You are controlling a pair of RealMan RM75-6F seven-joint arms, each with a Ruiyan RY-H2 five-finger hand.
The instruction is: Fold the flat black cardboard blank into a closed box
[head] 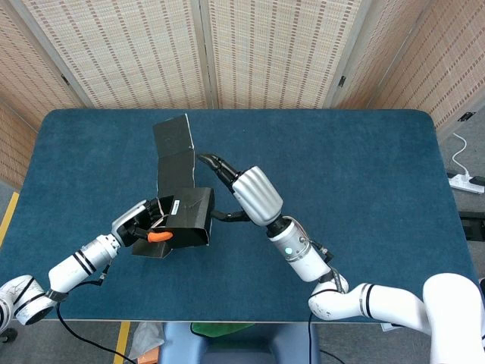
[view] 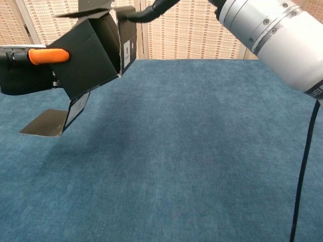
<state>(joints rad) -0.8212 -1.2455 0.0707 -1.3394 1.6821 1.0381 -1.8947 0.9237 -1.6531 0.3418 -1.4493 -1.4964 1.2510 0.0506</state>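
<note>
The left hand (head: 145, 225) grips the half-formed black cardboard box (head: 182, 218) from its left side, an orange-tipped finger (view: 48, 55) laid flat across the nearest wall and the rest of the hand behind that wall; the box is held up off the blue table (head: 364, 167). Right of it, the right hand (head: 235, 199) reaches in with its fingers spread and grasps nothing; its dark thumb tip presses against the side flap on the box's right, which now stands nearly shut against the body, as the chest view shows with the labelled flap (view: 127, 48) turned in under the thumb tip.

Beyond the left hand, the long lid panel (head: 174, 152) rises away from the box toward the far edge of the table, still open. Below the left hand, another flap (view: 48, 122) hangs down in the air, well above the tabletop.

The step in hand looks like closing the right side flap. The task seems about midway: the body is squared up, but lid and lower flap are loose. Next, the right hand would need to hold that flap in while the lid is brought over, with the left hand keeping the body square so the walls do not spring apart.
</note>
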